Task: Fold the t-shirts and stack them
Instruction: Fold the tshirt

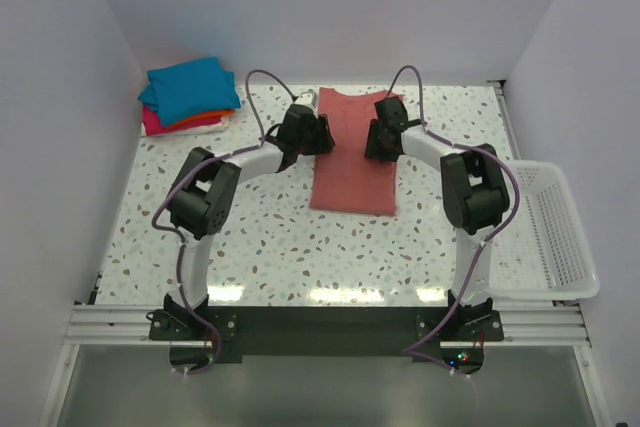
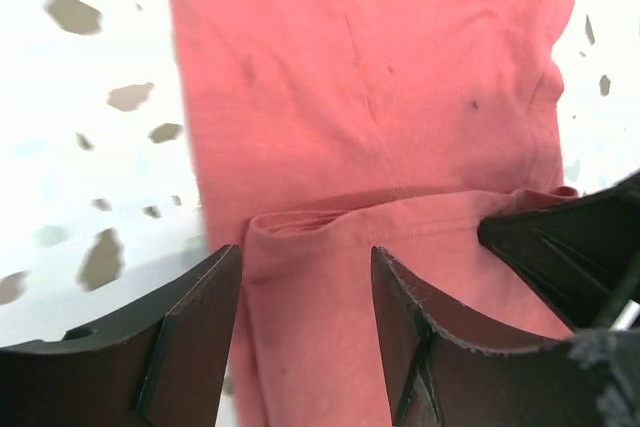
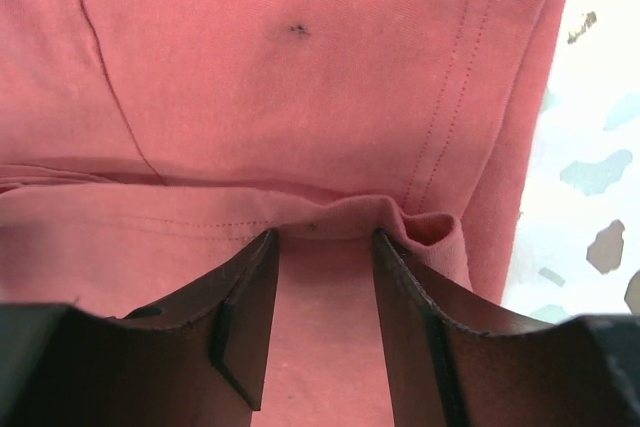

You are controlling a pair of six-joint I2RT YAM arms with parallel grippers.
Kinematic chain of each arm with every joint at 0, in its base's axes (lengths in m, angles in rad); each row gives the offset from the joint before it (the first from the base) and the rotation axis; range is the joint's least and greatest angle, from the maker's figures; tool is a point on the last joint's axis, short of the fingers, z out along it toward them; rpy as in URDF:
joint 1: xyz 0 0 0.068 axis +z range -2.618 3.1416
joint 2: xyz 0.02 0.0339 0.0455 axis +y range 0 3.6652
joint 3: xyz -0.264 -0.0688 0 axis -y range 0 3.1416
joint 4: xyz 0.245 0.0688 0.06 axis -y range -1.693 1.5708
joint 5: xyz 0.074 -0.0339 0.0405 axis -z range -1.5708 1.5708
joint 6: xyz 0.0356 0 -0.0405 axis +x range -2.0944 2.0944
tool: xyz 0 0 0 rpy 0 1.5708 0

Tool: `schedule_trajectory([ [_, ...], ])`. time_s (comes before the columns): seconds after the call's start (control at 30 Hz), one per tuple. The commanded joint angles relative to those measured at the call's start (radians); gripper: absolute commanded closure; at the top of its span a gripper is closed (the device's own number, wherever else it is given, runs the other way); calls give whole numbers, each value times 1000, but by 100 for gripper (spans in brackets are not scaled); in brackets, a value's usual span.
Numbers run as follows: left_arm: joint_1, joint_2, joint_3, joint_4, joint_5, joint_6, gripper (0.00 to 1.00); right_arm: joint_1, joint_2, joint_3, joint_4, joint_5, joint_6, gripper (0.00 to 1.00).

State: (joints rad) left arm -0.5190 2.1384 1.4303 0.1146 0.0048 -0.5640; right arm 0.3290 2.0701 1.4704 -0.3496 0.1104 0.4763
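While the salmon-pink t-shirt (image 1: 352, 172) lies mid-frame, both tools meet it

Where its cloth bunches into a raised fold on the counter (image 1: 270, 237), the left tool (image 2: 305, 267) and right tool (image 3: 322, 247) each stand spread, fingers astride that fold. Teal, orange and magenta folded t-shirts (image 1: 190, 95) are stacked at upper left.

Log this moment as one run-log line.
phase: folding | left gripper: open, at fold edge | right gripper: open, at fold edge | salmon t-shirt: flat, partly folded | folded stack: far-left corner
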Motion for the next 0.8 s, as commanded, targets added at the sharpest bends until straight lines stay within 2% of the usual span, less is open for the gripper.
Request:
schedule_trajectory([
  [0.0,11,-158,-53,54,-89,39,41,7,41,54,-12,-8,-51,53],
  [0.13,-10,-233,-134,74,-150,35,42,45,76,87,-48,15,-73,50],
  [0.23,-38,-267,-192,100,-170,30,50,61,56,53,-35,-6,-61,50],
  [0.37,-81,-227,-196,99,-172,32,64,91,13,-16,-2,-26,-39,50],
  [0.6,-88,-98,-177,105,-281,-17,72,111,-10,-128,81,-106,-18,49],
  [0.7,-92,-68,-166,45,-337,-59,75,102,-30,-162,93,-109,-8,49],
  [0.77,-92,-69,-171,-45,-365,-114,81,78,-50,-189,119,-174,8,49],
])
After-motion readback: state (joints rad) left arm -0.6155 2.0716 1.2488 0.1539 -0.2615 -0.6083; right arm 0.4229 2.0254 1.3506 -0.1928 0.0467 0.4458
